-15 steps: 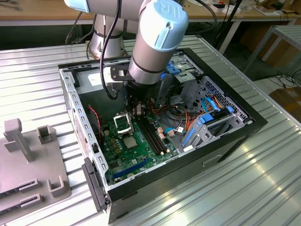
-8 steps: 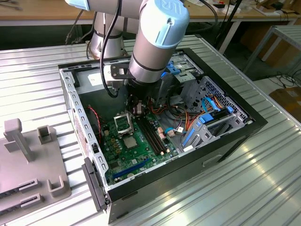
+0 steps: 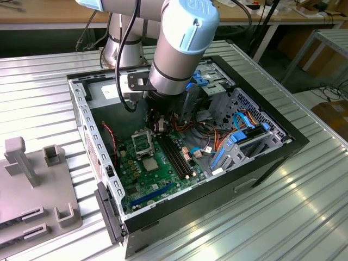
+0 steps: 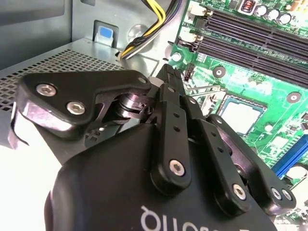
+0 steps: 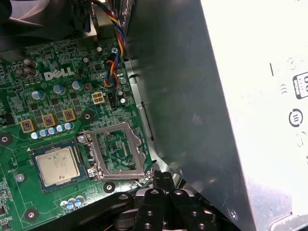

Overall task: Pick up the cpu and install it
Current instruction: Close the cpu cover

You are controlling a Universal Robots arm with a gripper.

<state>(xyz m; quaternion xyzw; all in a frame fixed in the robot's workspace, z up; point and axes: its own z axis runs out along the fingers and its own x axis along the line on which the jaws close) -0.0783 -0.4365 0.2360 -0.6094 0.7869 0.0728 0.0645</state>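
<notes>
The cpu point(image 5: 58, 164) is lying flat on the green motherboard point(image 5: 53, 103), its silvery face up, in the metal-framed socket point(image 5: 117, 151), whose frame is standing open. In the exterior view the cpu point(image 3: 150, 163) is sitting near the middle of the open computer case point(image 3: 261, 157) on the ribbed worktop point(image 3: 304, 217). The gripper point(image 5: 162, 177) is hovering over the frame's edge with its fingers point(image 4: 168, 89) pressed together, holding nothing.

Ribbed metal tabletop point(image 3: 304, 212), glare-streaked; wooden benches point(image 3: 49, 13) behind; cardboard box point(image 3: 334, 117) on floor.
</notes>
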